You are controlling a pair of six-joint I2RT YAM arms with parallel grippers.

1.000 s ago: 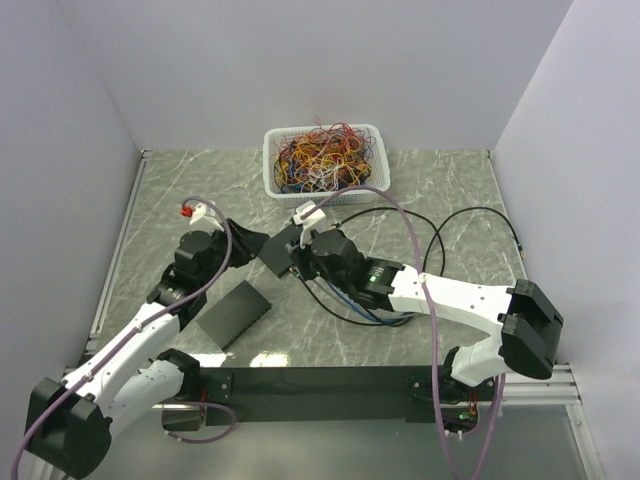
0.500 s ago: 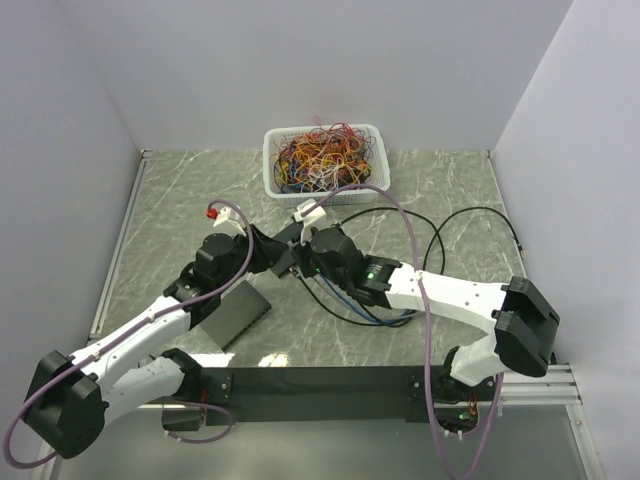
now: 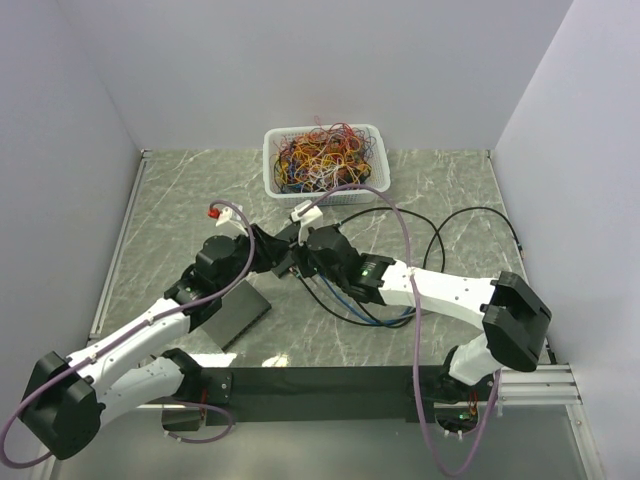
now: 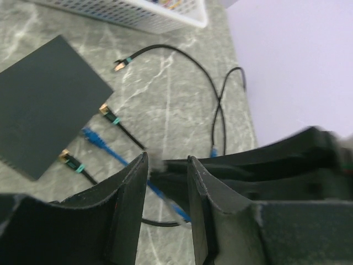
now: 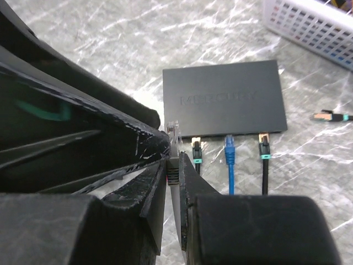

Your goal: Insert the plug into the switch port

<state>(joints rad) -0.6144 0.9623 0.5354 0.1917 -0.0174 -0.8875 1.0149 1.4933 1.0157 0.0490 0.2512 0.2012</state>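
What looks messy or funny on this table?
One spare plug on a black cable lies on the table beside the switch, near the basket, plugged into nothing. The basket is crammed with tangled coloured wires. Nothing looks broken or spilled.

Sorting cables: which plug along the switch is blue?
The middle plug of the three at the switch edge; its left neighbour and right neighbour are black-cabled.

One camera looks down over the whole bench (image 3: 420, 190) from high behind my shoulders. Both wrist cameras sit close to the switch (image 3: 235, 312), which all three views share: left above its top, right facing its ports.
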